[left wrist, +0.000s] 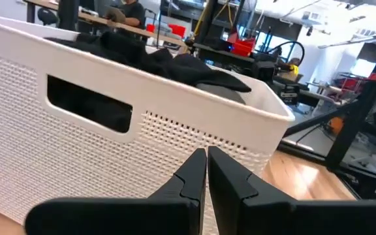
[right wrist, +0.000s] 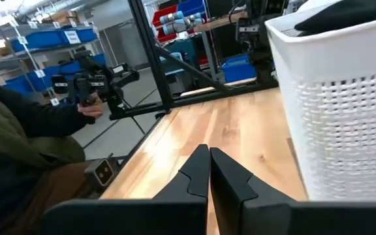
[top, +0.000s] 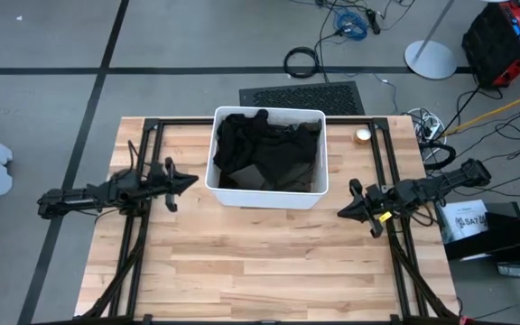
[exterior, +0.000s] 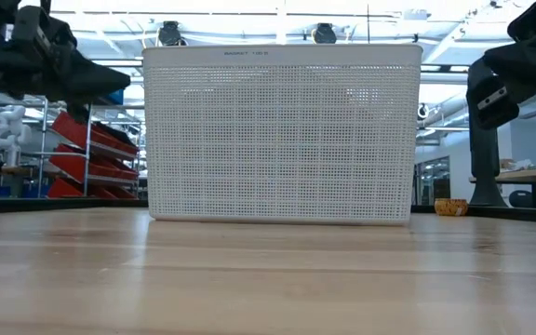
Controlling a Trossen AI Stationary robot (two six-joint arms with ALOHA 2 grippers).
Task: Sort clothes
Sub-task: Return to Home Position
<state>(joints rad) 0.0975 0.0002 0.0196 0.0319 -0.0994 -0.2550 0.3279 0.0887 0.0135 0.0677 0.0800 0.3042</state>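
The clothes [top: 264,144] show as a dark, mostly black heap inside the white bin [top: 216,153] at the table's far middle. In the left wrist view the clothes [left wrist: 168,62] rise a little above the bin's rim [left wrist: 253,108]. My left gripper [top: 194,180] hovers level just left of the bin, shut and holding nothing, its fingertips [left wrist: 201,160] pointing at the bin's wall. My right gripper [top: 340,213] hovers level off the bin's near right corner, shut and holding nothing, with the bin's wall [right wrist: 344,111] beside it.
A small round yellow object [top: 362,135] sits right of the bin near the far edge. Black frame rails [top: 143,235] run along both sides of the tabletop. Bare wood [top: 260,262] lies in front of the bin. A person's sleeve [right wrist: 18,130] shows beyond the table.
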